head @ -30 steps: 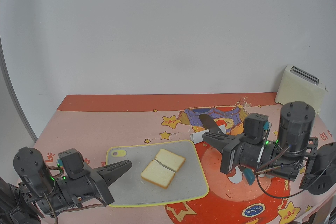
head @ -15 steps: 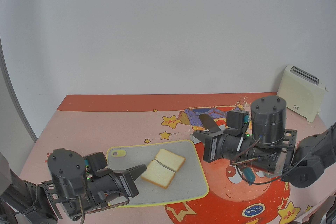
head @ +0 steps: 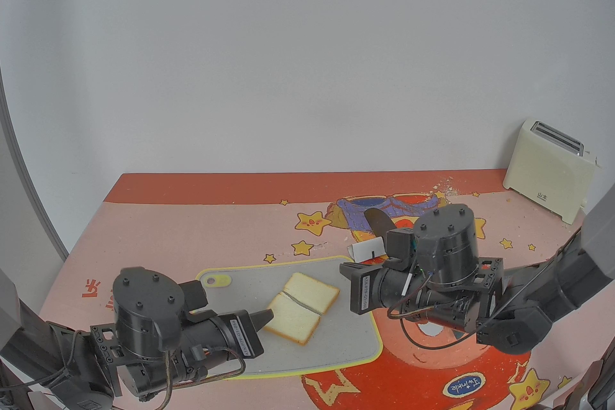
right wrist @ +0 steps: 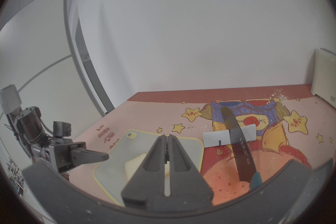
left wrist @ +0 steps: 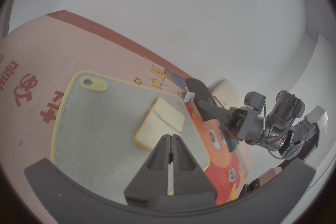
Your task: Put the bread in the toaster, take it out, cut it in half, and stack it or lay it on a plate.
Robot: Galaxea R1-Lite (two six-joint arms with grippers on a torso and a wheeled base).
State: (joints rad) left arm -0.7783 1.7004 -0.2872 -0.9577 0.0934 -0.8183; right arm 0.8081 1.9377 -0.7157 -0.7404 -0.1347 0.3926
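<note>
Grey board (head: 256,283) holds bread (head: 298,309) cut in two; likely stacking step. Left end effector (left wrist: 171,136) and right end effector (right wrist: 167,137) closed, empty; left must open for near half

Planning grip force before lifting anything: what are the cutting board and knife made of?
Cutting board: probably plastic, matte grey face with a yellow rim, lightly scuffed. Knife: dark blade with a dull sheen, coated metal or plastic, cannot tell; teal handle end looks plastic.

Matt grey plastic cutting board (head: 333,334)
</note>
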